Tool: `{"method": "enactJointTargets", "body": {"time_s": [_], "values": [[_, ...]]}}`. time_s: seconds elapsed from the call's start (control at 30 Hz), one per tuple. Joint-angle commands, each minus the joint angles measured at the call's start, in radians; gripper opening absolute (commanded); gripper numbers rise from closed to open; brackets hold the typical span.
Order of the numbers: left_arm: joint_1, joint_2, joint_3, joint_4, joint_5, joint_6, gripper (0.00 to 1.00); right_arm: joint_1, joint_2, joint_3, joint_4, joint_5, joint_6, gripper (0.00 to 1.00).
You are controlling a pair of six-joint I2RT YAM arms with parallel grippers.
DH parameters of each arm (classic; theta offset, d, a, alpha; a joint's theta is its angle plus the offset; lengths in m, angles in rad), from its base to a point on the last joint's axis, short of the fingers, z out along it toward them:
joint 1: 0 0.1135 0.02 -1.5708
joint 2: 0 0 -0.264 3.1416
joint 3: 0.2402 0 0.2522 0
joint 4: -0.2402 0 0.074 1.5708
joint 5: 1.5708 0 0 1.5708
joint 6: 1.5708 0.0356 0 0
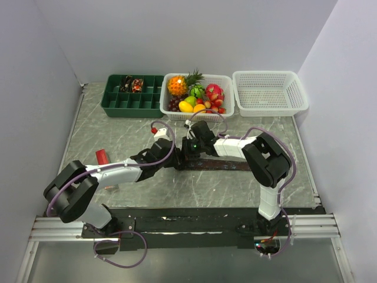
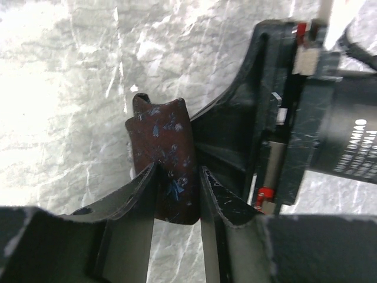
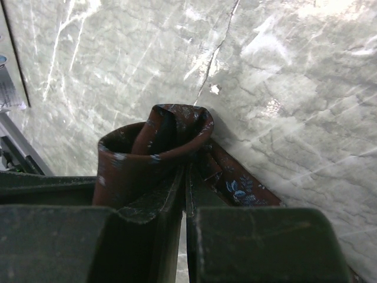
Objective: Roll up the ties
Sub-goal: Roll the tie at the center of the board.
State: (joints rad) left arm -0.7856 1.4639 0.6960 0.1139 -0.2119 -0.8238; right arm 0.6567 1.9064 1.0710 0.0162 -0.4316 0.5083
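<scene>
Coiled tie (image 3: 154,140) sits pinched in my right jaws; whether my left jaws, straddling it, grip I cannot tell. Soft, limp, I judge: hold across the coil.

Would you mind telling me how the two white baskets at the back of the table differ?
The middle basket is heaped with fruit, while the right basket shows only its bare mesh floor. The middle basket sits right beside the green tray; the right basket has no tray next to it, only the middle basket. Both are white, rectangular, perforated plastic, standing side by side.
</scene>
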Motion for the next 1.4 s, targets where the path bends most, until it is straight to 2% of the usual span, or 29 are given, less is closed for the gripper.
{"method": "enactJointTargets", "body": {"time_s": [0.0,0.33,0.77,1.2,1.37], "values": [[-0.01,-0.05,0.004,0.108,0.009,0.0,0.38,0.009,-0.026,-0.023,0.062,-0.033,0.021,0.12],[-0.023,-0.04,-0.047,0.199,0.089,0.017,0.39,0.003,-0.073,-0.077,0.06,-0.009,0.019,0.12],[-0.095,-0.05,-0.073,0.156,-0.018,0.115,0.36,0.001,-0.09,-0.074,0.047,-0.006,0.022,0.12],[-0.115,-0.062,-0.099,0.162,-0.057,0.163,0.36,0.001,-0.162,-0.016,-0.125,0.074,-0.048,0.13],[-0.124,-0.056,-0.087,0.153,-0.064,0.175,0.37,0.0,-0.213,-0.005,-0.197,0.149,-0.076,0.13]]}}
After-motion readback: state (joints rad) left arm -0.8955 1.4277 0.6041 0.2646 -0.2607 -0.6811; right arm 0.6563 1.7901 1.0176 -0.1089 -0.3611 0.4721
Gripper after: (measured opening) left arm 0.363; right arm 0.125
